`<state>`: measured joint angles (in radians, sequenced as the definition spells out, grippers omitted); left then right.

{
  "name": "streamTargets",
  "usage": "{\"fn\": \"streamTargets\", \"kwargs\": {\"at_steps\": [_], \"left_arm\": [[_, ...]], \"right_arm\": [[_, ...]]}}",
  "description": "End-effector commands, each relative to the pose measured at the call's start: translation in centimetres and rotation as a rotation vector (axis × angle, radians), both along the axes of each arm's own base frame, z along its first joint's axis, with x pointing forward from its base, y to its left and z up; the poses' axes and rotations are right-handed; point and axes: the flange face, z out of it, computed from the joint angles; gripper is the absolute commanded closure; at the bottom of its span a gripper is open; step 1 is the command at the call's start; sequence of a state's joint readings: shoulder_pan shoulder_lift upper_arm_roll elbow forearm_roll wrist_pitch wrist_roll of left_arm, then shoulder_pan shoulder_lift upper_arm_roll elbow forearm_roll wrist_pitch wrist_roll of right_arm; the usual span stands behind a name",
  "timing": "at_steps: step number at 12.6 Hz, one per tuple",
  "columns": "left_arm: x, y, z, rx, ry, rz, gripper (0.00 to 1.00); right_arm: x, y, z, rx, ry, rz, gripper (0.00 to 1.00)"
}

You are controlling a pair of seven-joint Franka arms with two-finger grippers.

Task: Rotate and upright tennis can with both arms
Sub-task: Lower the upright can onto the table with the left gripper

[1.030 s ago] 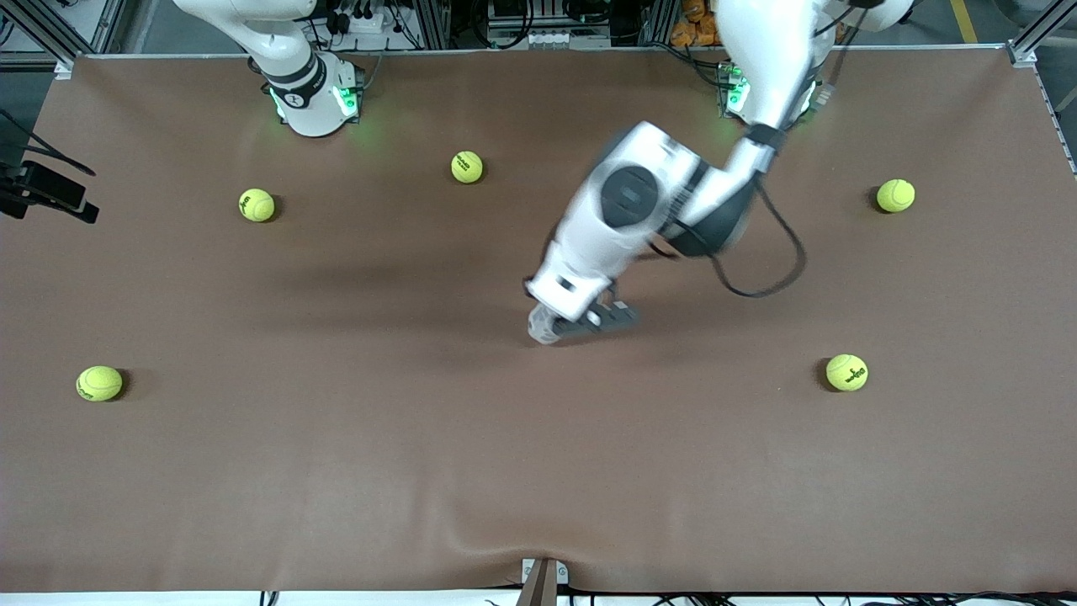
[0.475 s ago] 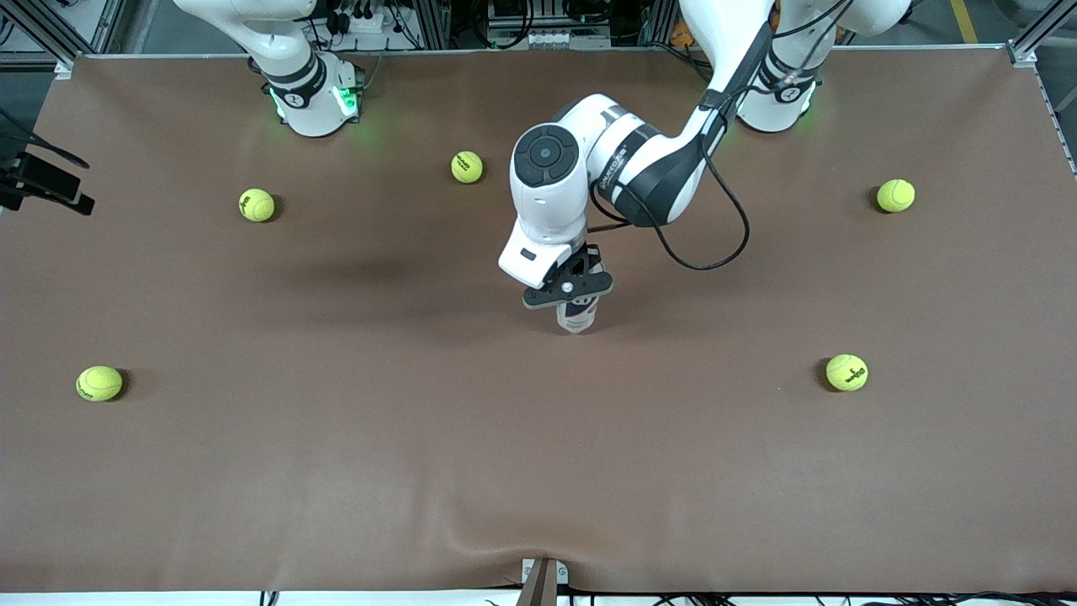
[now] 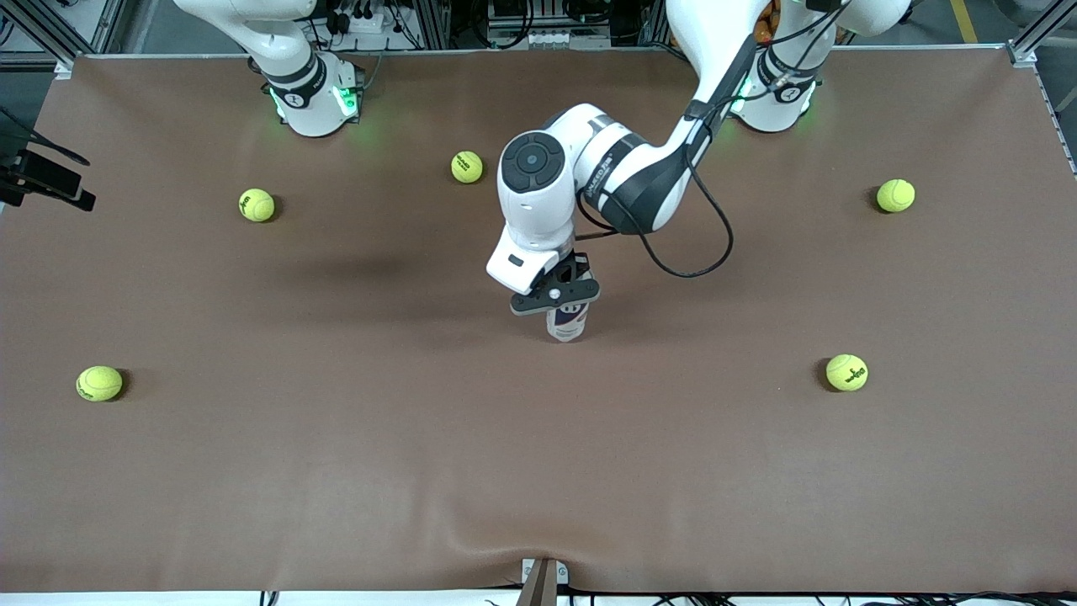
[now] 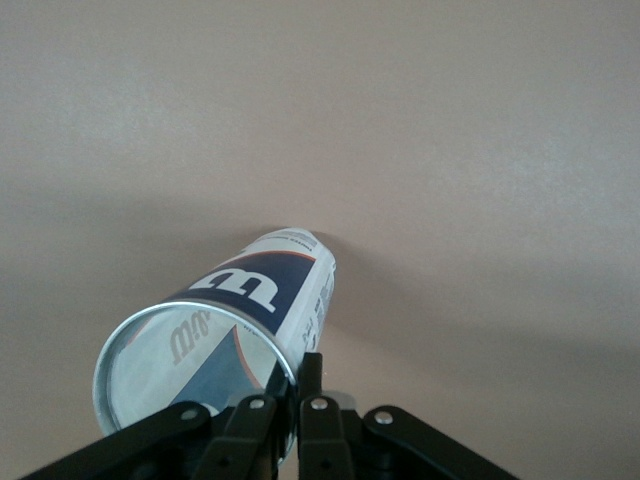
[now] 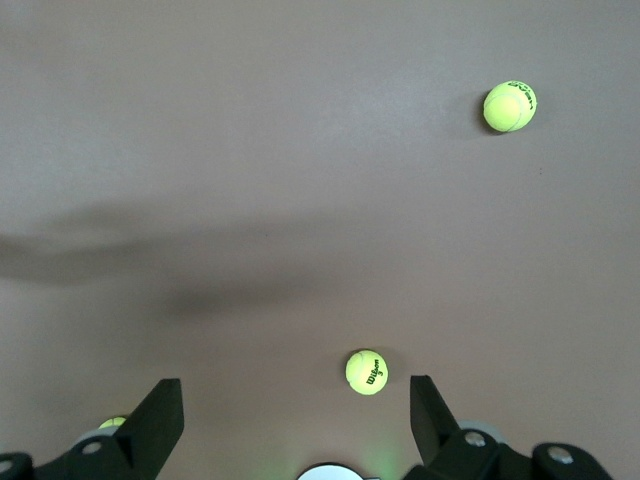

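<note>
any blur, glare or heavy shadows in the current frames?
Front view: sharp, no motion blur; soft arm shadows on the table, green glow at the bases. Left wrist view: the can is crisp and casts a soft shadow; faint reflection in its clear end; the left tool is dark at the edge. Right wrist view: broad diffuse shadow band, balls sharp, the right tool silhouetted.

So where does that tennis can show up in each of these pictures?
Front view: the tennis can stands near the table's middle, gripped at its top rim by the left claw.
Left wrist view: tennis can fills the lower part, its open metal rim nearest the camera, left claw pinching that rim.
Right wrist view: not in it; only tennis balls show.
Shared landmark: the brown table.
</note>
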<state>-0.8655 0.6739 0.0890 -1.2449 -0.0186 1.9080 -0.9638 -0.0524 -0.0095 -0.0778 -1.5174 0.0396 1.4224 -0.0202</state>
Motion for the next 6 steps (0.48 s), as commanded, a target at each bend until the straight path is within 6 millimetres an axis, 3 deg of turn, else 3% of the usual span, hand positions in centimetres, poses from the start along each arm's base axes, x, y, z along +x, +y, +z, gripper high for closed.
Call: {"fn": "streamTargets", "kwargs": {"at_steps": [1, 6], "left_arm": [[0.3, -0.6, 0.4, -0.009, -0.024, 0.013, 1.0], [1.0, -0.7, -0.2, -0.07, -0.019, 0.041, 1.0]], "right_arm": [[-0.3, -0.5, 0.6, 0.007, -0.002, -0.004, 0.0], [-0.5, -2.0, 1.7, 0.008, -0.026, -0.033, 0.0]]}}
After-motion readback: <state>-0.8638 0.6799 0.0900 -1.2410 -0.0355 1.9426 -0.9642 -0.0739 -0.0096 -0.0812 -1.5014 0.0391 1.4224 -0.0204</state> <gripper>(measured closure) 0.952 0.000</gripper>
